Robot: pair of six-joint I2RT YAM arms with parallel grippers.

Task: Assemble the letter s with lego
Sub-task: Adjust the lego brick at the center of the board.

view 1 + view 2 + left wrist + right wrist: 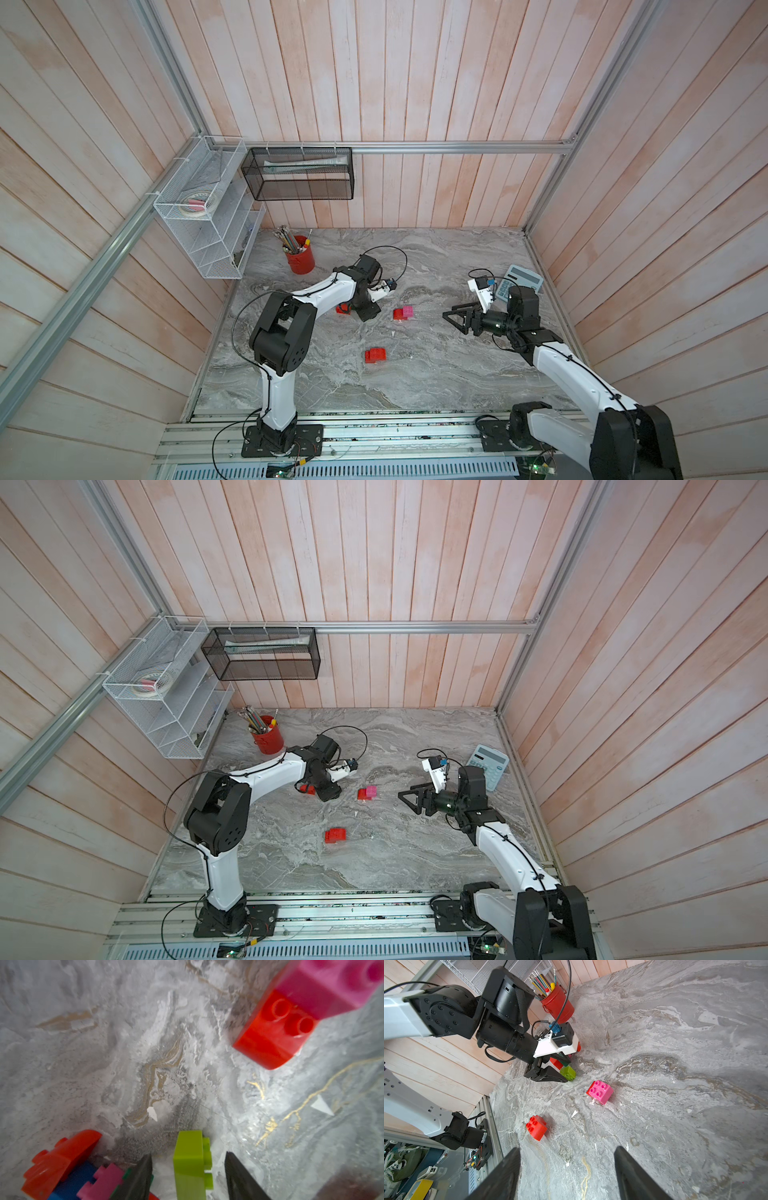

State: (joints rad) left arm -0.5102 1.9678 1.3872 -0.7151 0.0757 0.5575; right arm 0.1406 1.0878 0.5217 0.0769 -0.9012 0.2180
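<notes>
Jaws of the left gripper (188, 1155) stood open astride the lime brick (568, 1072), left of the middle of the table (436, 374) beside the partly built stack (62, 1159), likely to add it, while the right gripper (568, 1147) hung open, empty.

No text, label, brand or number can be read anywhere; the calculator (524, 279) keys and display are too small to make out.

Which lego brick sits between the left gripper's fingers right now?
The lime brick, tipped on its side between the left gripper's open jaws; the blue brick and pink-on-red stack lie outside them.
</notes>
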